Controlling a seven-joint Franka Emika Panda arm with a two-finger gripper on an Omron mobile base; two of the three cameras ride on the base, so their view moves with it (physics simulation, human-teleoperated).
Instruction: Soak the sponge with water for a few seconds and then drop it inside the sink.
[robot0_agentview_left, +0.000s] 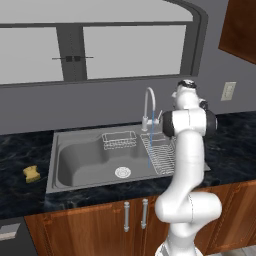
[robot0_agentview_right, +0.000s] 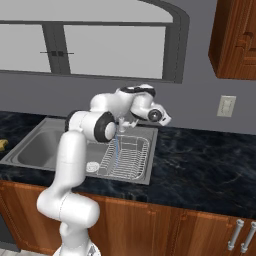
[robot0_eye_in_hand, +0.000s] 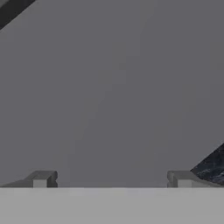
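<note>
- The small yellow-orange rectangular sponge (robot0_agentview_left: 31, 173) lay on the black marbled countertop (robot0_agentview_left: 20, 150), left of the wide grey stainless-steel sink (robot0_agentview_left: 75, 160), not yet wetted.
- A thin blue stream of water (robot0_agentview_left: 150, 142) fell from the curved white faucet (robot0_agentview_left: 149, 102), probably ready for soaking.
- The two-finger gripper (robot0_eye_in_hand: 112, 179) was spread apart and empty, facing the grey wall (robot0_eye_in_hand: 109, 87), well away from the sponge.

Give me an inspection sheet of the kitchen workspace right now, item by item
Surface: black marbled countertop around the basin.
Job's things: sponge on the countertop left of the sink, apart from the arm; water stream runs from the faucet onto the wire dish rack.
Clutter: small wire basket in the sink.
Grippers: gripper jaws open, empty, facing the grey wall.
Cables: nothing seen.
Surroundings: window, wall outlet, wooden cabinets.
</note>
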